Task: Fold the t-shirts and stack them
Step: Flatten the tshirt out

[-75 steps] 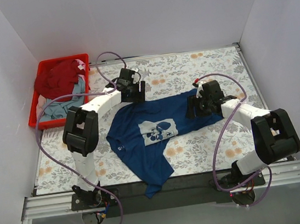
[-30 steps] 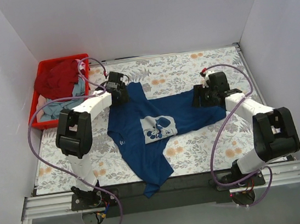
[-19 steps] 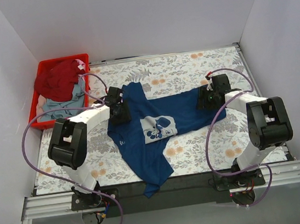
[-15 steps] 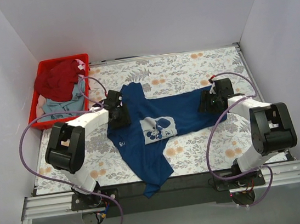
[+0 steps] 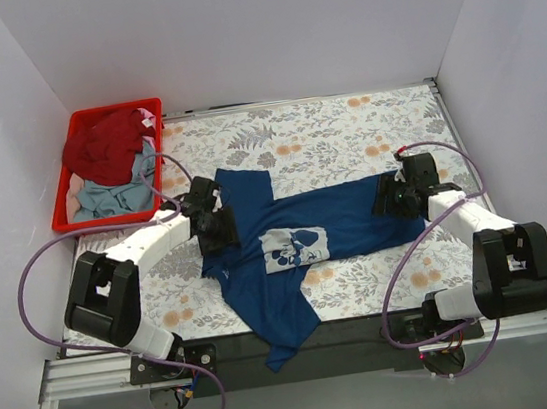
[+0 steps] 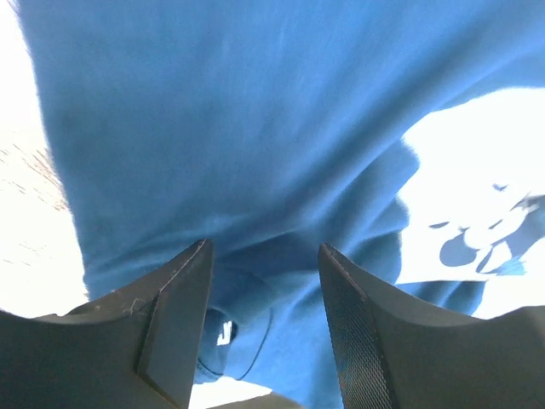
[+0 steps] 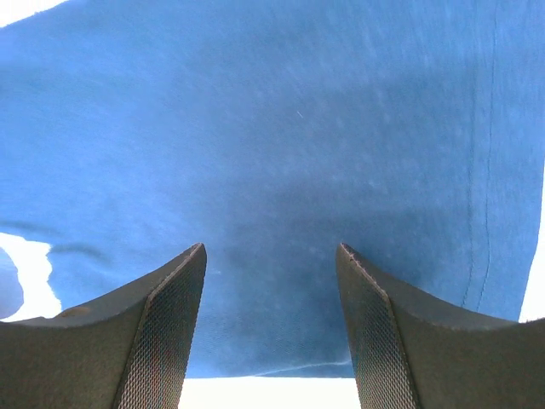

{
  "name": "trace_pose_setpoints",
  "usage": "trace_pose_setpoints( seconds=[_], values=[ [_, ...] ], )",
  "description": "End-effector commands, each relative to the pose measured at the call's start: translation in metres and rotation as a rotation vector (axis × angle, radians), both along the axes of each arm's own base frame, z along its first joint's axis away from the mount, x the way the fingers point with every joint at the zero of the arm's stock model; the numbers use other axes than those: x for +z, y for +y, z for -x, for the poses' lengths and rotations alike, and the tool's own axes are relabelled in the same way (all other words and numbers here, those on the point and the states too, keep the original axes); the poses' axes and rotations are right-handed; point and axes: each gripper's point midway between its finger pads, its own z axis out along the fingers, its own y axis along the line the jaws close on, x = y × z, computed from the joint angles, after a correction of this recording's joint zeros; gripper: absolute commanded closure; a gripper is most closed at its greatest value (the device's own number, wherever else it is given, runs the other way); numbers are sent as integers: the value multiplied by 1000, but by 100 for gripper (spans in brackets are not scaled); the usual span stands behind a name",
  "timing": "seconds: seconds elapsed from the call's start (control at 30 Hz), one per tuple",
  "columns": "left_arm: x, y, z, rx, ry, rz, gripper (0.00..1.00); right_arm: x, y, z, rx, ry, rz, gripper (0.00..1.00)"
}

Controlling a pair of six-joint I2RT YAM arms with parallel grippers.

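Left gripper (image 6: 264, 256) and right gripper (image 7: 272, 256), both released, on the navy t-shirt (image 5: 341, 218)

Your left jaws stand apart over rumpled cloth at the shirt's 9 o'clock edge, and your right jaws are spread wide over flat cloth at 3 o'clock. The shirt lies mid-counter (image 5: 344, 130), mouse print (image 5: 292, 246) up, small badge (image 6: 223, 332) unreadable. The red crate (image 5: 62, 210) at 10 o'clock holds the dark red t-shirt (image 5: 104, 146) and grey-blue t-shirt (image 5: 111, 198).

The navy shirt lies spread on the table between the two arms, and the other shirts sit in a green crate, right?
Not quite. The top external view shows the crate is red, not green. The navy shirt does lie spread on the table between the left arm and right arm, and the dark red shirt and grey-blue shirt sit in it.
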Motion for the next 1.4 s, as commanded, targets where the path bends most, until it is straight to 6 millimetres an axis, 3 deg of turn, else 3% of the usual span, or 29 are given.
trace_pose_setpoints(
  seconds=[0.0,0.03,0.13,0.33,0.53,0.7,0.83,0.87,0.93,0.97,1.0,1.03,1.07,1.1,1.2,1.37],
  values=[
    [43,8,-56,97,-196,-32,49,39,12,-30,54,-124,-27,31],
    [58,4,-78,115,-265,-17,49,39,14,-33,57,-124,-32,31],
    [62,2,-112,142,-323,-39,50,41,16,-44,63,-131,-35,34],
    [27,-2,-136,142,-290,-89,55,39,13,-65,72,-129,4,35],
    [-8,3,-137,146,-241,-130,57,19,13,-70,78,-75,11,36],
    [-25,11,-147,172,-221,-161,58,5,11,-79,80,-56,31,35],
    [-32,23,-178,215,-226,-175,58,-13,8,-92,69,-19,46,35],
    [-43,26,-183,220,-209,-186,58,-15,8,-96,68,-18,51,35],
    [-48,35,-198,234,-206,-198,58,-20,6,-112,61,-18,54,35],
    [-37,33,-218,243,-242,-187,57,-21,6,-118,60,-20,55,35],
    [-52,38,-224,247,-221,-205,57,-14,4,-134,51,-46,51,34],
    [-53,40,-230,244,-220,-217,56,-22,4,-139,48,-31,50,34],
    [-42,37,-252,251,-262,-203,55,-22,5,-146,51,-34,41,34],
    [-53,40,-257,251,-245,-216,55,-21,6,-154,51,-44,33,34],
    [-42,38,-284,252,-283,-209,49,-10,8,-181,69,-87,23,34],
    [-4,39,-294,243,-366,-203,38,17,4,-195,118,-170,72,34]
  ],
)
